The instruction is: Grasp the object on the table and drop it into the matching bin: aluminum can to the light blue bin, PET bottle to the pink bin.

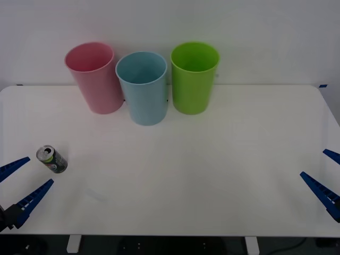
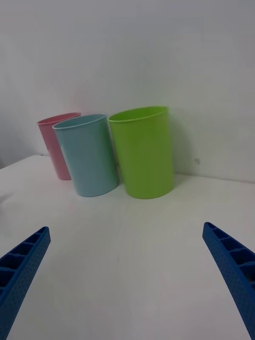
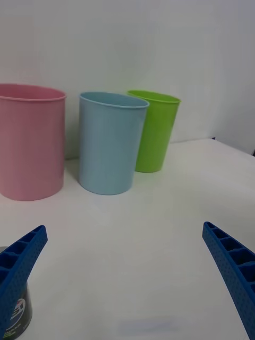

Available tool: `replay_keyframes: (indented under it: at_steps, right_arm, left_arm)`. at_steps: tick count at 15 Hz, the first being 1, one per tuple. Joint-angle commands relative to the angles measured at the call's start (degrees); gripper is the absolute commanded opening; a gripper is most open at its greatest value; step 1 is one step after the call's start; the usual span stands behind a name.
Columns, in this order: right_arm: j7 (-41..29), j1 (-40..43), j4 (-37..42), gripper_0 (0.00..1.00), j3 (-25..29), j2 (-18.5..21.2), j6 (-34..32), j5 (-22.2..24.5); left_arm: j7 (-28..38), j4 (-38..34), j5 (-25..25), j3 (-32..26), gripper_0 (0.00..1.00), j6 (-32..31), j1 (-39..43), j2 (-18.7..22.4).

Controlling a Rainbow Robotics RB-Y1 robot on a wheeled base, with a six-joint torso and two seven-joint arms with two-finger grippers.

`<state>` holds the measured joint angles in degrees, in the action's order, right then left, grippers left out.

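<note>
The aluminum can (image 1: 51, 159), small and dark with a silver top and green-and-white marks, seems to stand upright on the white table (image 1: 212, 159) near its left edge. My left gripper (image 1: 26, 180) is open just short of it and slightly to its left. In the left wrist view the can (image 3: 20, 313) peeks out from behind one blue finger. At the back stand the pink bin (image 1: 94, 77) and the light blue bin (image 1: 142, 87) side by side. My right gripper (image 1: 325, 172) is open at the table's right edge, holding nothing.
A lime green bin (image 1: 194, 77) stands right of the light blue one, rims nearly touching. The three bins line the table's far edge against a white wall. Bare tabletop lies between the can and the bins.
</note>
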<state>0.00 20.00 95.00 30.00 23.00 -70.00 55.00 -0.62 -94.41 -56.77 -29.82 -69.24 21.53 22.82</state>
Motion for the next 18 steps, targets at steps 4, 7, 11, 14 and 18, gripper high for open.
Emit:
replay_keyframes:
  at_steps: [4,7,11,14,18]
  right_arm:
    - [0.0,0.0,0.0,1.00,0.0,0.0,0.0,0.0]
    - [0.0,0.0,0.0,1.00,0.0,0.0,0.0,0.0]
    - [0.0,0.0,0.0,1.00,0.0,0.0,0.0,0.0]
    - [0.0,0.0,0.0,1.00,0.0,0.0,0.0,0.0]
    - [0.0,0.0,0.0,1.00,0.0,0.0,0.0,0.0]
  left_arm:
    - [-3.2,0.0,0.7,-0.6,1.00,4.1,4.5,-0.1]
    - [-8.8,0.0,1.5,0.3,1.00,9.5,6.7,-0.1]
    - [-12.3,0.0,1.6,1.7,1.00,15.7,9.0,-0.5]
    - [-14.1,0.0,1.7,2.7,1.00,21.2,9.9,-2.0]
    - [-17.8,0.2,1.6,4.0,1.00,25.2,10.4,-3.5]
